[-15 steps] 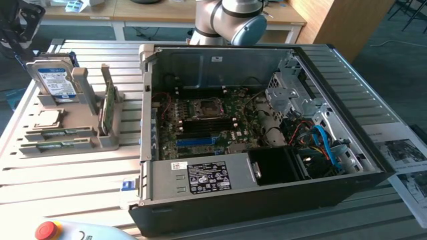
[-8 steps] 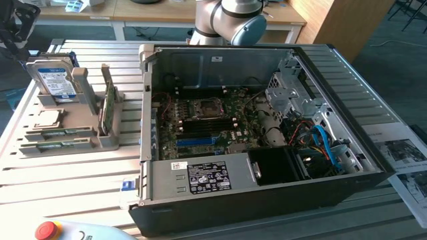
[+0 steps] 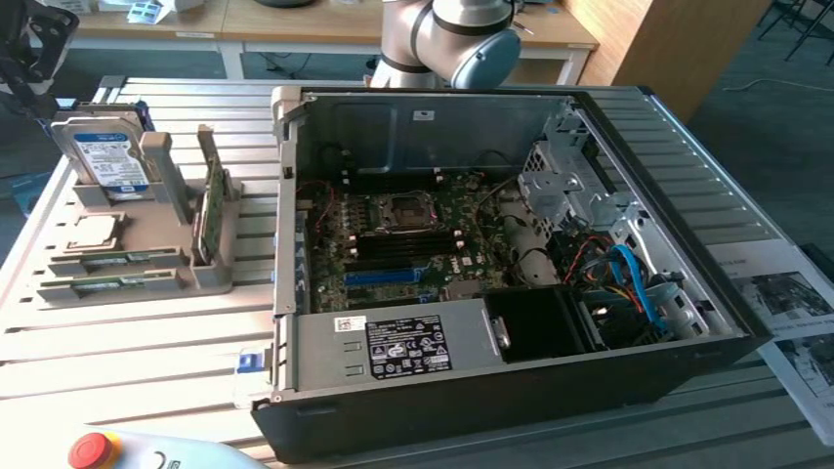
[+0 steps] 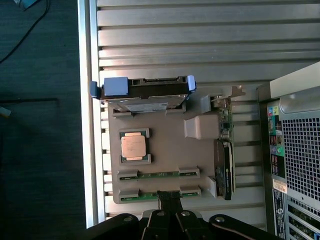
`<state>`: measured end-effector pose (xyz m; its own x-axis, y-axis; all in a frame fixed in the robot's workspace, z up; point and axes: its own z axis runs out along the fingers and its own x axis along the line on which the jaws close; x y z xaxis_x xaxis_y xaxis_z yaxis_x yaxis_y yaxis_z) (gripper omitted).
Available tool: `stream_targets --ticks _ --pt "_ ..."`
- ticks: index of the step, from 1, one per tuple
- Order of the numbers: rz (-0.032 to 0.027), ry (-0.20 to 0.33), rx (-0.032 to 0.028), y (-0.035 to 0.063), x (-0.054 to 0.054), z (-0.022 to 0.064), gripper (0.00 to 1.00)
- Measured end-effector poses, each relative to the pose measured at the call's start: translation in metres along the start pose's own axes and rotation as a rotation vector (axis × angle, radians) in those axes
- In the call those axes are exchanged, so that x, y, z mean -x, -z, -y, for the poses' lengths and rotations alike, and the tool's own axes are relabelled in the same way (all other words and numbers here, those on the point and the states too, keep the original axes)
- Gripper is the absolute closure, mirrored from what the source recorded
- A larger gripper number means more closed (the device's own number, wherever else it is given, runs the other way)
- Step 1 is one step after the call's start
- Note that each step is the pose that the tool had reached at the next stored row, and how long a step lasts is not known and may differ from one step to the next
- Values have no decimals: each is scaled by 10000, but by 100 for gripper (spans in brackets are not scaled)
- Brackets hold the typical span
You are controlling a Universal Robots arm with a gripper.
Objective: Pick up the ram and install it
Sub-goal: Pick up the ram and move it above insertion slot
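Two ram sticks lie edge-up in slots of a grey tray at the exterior view's left: one ram stick and, closer to the tray's front edge, a second ram stick. In the wrist view my gripper hangs above the tray with its black fingertips together over the middle of that second stick, holding nothing. How high it is above the stick I cannot tell. The arm's elbow shows behind the open computer case.
The tray also holds an upright hard drive, a CPU and a taller green card. Inside the case lies the motherboard with dark memory slots and a blue slot strip. A red stop button sits in front.
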<state>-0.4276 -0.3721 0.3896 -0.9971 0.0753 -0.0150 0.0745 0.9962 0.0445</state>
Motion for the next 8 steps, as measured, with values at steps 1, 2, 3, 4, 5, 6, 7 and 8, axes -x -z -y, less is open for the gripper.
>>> stream_targets --ticks 1,2,3,4,5,6,7,8 --pt "0 1 -1 0 0 0 90" --pt "0 7 -1 0 0 0 90" --pt "-1 16 -1 0 0 0 90" --pt "-1 31 -2 0 0 0 90" --pt "-3 65 -1 0 0 0 90" --pt "-5 124 1 0 0 0 90" --pt "-9 190 1 0 -1 0 90" --pt "-12 274 3 1 -1 0 90"
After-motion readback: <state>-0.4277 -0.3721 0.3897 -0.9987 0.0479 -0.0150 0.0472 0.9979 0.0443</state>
